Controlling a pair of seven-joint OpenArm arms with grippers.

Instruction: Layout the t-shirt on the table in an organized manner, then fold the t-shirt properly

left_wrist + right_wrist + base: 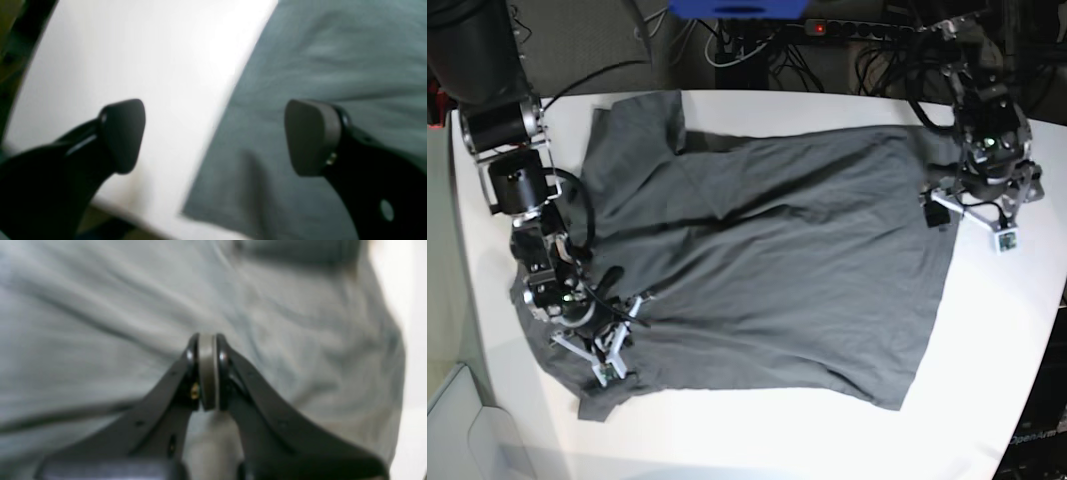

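The t-shirt (767, 260) lies spread across the tabletop (987, 380), wrinkled but mostly flat; no fold made yet. Left pincer (213, 136) stands apart above the hem edge. Right pincer (207, 371) is together, seemingly empty, near a sleeve.

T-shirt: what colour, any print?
Plain dark charcoal grey t-shirt, no print visible; best seen in the base view.

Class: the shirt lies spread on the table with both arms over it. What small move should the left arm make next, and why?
Probably lower the left tool and close it on the shirt hem. It is wide open, straddling that edge over the table, holding nothing, while the right tool is shut over the shoulder area.
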